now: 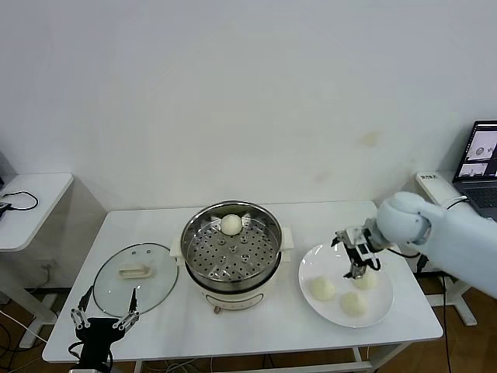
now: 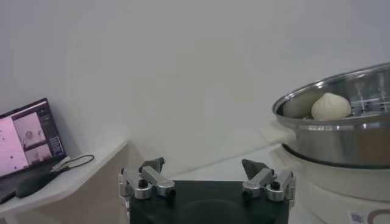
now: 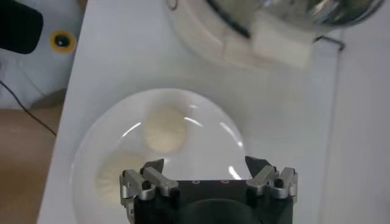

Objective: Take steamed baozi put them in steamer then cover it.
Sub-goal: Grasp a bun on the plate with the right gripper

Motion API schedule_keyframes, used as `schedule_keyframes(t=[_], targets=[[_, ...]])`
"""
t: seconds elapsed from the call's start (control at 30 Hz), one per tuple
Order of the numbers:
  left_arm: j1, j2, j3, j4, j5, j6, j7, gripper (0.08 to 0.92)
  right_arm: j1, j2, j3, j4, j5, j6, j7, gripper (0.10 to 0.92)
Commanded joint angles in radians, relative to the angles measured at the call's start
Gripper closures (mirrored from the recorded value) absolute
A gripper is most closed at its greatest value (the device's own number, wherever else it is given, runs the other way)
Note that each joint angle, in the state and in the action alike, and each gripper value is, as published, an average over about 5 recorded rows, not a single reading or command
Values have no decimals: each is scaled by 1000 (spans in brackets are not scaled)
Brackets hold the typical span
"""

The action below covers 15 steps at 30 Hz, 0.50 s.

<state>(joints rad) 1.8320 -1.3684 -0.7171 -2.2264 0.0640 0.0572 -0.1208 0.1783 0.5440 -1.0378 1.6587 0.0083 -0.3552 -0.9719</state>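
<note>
The steamer (image 1: 231,256) stands mid-table with one baozi (image 1: 231,224) on its perforated tray at the back. Three more baozi (image 1: 321,288) lie on a white plate (image 1: 330,260) to its right. My right gripper (image 1: 357,270) is open and empty, hovering just above the plate next to the back-right bun (image 1: 365,280). In the right wrist view the gripper (image 3: 206,164) is over the plate (image 3: 207,131), and two buns (image 3: 164,129) show there. The cover (image 1: 147,291) lies flat on the table left of the steamer. My left gripper (image 1: 103,315) is parked, open, at the front left.
A laptop (image 1: 483,159) sits on a stand at the far right and a white side table (image 1: 31,206) at the far left. The left wrist view shows the steamer (image 2: 341,131) with its bun (image 2: 331,106) and a screen (image 2: 24,137).
</note>
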Motion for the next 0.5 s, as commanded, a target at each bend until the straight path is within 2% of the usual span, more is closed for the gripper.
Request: schedule_keyframes(t=[0.03,0.5], targets=[[-2,0,-1,2,1,1,1,177,-149,56,48,-51,-51,-9,8,203],[-5,0,-7,17,0,3,2,177,-184,169,48,-144,-77,-17,20,202]])
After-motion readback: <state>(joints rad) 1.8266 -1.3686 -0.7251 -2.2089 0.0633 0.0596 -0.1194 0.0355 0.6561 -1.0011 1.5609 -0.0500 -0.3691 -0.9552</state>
